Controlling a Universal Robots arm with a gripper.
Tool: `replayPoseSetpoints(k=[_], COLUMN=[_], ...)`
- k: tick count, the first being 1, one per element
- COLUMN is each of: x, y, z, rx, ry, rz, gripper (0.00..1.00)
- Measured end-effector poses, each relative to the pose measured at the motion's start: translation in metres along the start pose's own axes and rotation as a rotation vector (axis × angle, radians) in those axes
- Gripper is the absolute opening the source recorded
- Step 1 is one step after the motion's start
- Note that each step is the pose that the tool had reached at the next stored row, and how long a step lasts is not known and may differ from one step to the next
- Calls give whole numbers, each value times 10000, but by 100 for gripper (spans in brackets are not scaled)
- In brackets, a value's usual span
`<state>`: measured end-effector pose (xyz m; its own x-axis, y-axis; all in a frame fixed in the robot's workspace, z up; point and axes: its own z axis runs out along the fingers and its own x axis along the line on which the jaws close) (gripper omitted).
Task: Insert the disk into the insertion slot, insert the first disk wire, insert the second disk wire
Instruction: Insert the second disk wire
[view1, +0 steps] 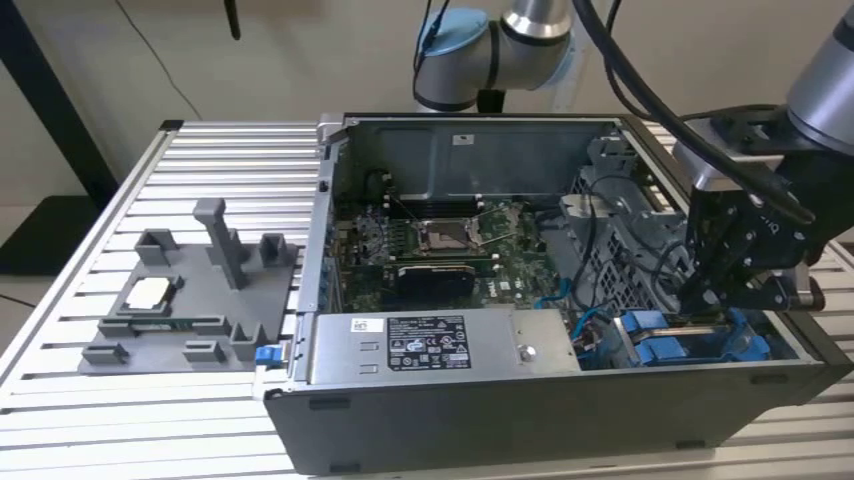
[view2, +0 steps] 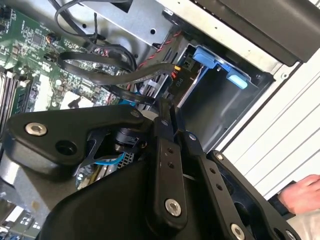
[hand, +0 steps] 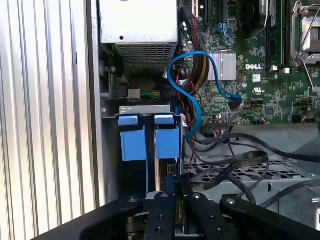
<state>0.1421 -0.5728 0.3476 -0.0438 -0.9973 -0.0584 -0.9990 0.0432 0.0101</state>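
My arm (view1: 534, 40) reaches over from the far side and bends down at the exterior view's right, wrist pointing downward. My gripper (view1: 705, 300) hangs low, its black linkages nearly vertical. In both wrist views my fingers (hand: 170, 192) are drawn close together, almost parallel.

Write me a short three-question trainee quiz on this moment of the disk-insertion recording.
1. True or false: the black gripper hangs outside the open dark grey computer case, over the slatted metal table.
2. In the first wrist view, what colour is the looping cable beside the blue plastic carrier frames? A red, B blue, C yellow.
3. Short answer: what stands on the table at the exterior view's left of the case?

Key: 1 false, it is down inside the case, at the blue frames. 2 B. 3 the grey plastic fixture.
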Motion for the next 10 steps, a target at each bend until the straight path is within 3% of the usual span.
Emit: replayPoseSetpoints(k=[5, 10], x=[0, 1], y=[-32, -38], z=[24, 50], rx=[-2, -6], ry=[-47, -153], rz=[0, 0], gripper=[16, 16])
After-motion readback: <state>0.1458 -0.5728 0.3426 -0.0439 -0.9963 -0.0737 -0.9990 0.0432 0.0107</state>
